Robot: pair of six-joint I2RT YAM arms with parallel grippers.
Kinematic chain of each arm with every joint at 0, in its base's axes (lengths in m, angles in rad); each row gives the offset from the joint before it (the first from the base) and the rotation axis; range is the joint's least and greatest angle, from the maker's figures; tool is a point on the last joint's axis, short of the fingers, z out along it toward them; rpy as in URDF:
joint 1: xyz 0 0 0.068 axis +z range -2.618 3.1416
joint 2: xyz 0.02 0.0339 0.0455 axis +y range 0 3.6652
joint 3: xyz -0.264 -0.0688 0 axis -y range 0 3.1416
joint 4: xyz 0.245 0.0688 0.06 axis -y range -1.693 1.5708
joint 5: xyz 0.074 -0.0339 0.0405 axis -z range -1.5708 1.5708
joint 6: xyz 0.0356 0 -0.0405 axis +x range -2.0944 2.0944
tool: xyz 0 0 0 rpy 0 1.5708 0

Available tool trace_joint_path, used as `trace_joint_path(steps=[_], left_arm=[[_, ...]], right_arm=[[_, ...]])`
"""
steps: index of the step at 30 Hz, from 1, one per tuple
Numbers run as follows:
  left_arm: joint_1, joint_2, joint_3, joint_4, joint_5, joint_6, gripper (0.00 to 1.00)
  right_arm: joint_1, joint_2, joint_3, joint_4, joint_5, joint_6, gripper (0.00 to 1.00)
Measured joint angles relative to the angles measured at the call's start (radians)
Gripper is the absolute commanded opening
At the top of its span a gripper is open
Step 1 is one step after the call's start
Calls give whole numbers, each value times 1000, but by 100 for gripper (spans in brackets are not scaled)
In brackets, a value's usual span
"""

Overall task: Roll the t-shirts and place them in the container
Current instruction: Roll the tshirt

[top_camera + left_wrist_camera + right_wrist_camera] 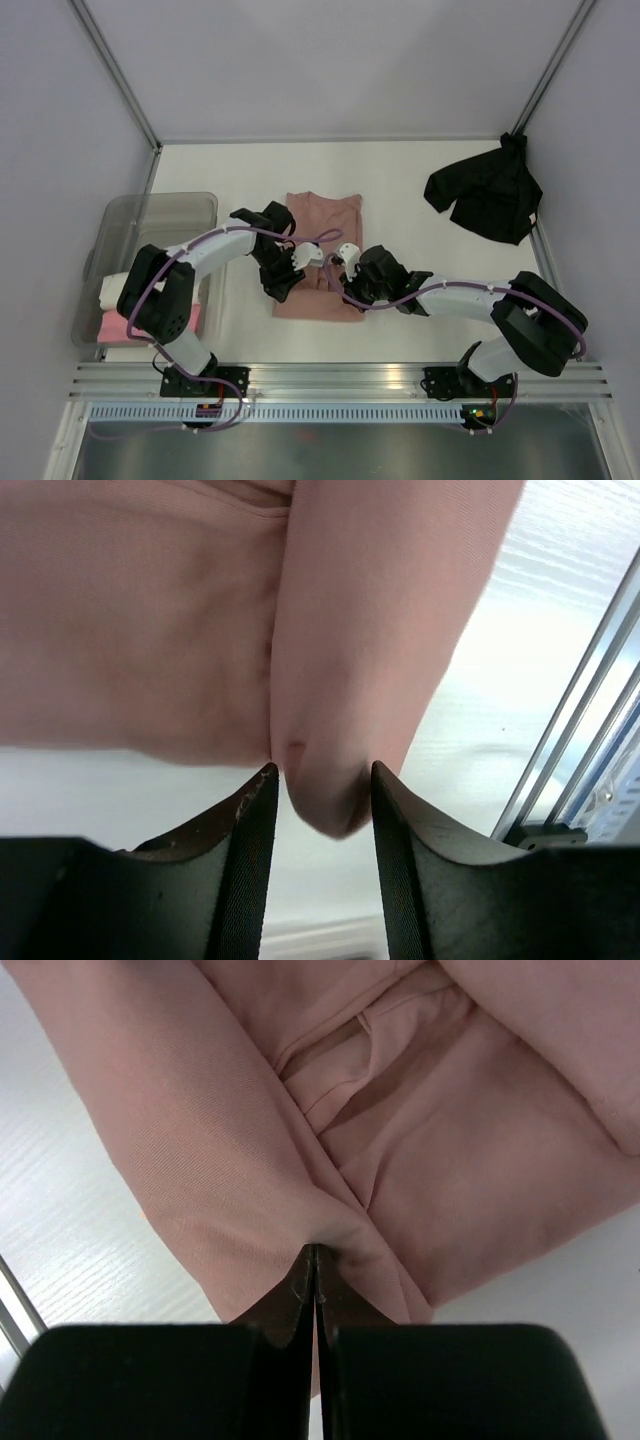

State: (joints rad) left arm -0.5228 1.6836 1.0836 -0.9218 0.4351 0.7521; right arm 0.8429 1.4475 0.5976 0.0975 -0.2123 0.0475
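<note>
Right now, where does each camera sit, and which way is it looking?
Top external: above and behind, looking down on the table; left arm and right arm show.
Left wrist: on the left arm, facing a pink t-shirt fold between the left fingers.
Right wrist: on the right arm, facing the right fingers pinching that shirt.
Shared: all see the pink t-shirt.

Salmon-pink tee (322, 215), mid-section out of sight beneath left arm (215, 245) and right arm (460, 295).

The white table (400, 190) bears a salmon t-shirt (322, 212), black t-shirt (487, 197) and grey bin (160, 204).
</note>
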Motion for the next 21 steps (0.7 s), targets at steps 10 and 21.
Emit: trace_joint_path(steps=[10, 21], left_arm=[[-2, -190, 20, -17, -61, 158, 50], [-289, -612, -384, 251, -188, 300, 54]], right_arm=[[-19, 28, 6, 5, -18, 33, 0], [-27, 32, 6, 15, -24, 58, 0]])
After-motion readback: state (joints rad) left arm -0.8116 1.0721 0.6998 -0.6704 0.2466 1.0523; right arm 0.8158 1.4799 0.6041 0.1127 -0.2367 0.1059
